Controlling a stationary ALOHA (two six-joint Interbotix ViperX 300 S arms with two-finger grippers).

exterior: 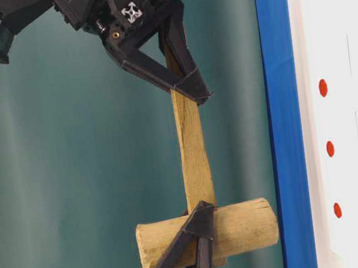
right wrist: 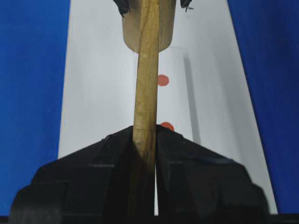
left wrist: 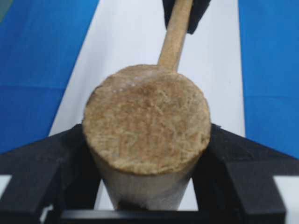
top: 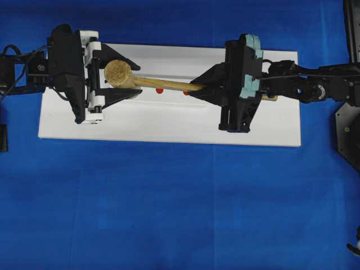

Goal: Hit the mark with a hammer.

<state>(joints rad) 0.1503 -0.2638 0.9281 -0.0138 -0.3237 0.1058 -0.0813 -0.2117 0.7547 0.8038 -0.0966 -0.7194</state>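
Hammer (top: pixel 147 82) hangs in the air above the white board (top: pixel 169 126), held at both ends. The left end effector (top: pixel 128 79) is clamped on the thick cylindrical head — its black fingers (left wrist: pixel 46 163) press either side of it in the left wrist view. The right end effector (top: pixel 199 87) is closed tight on the slim flat handle. Red marks (right wrist: pixel 162 80) sit in a row on the board beneath the handle, and the board lies on the blue tabletop (top: pixel 169 208).
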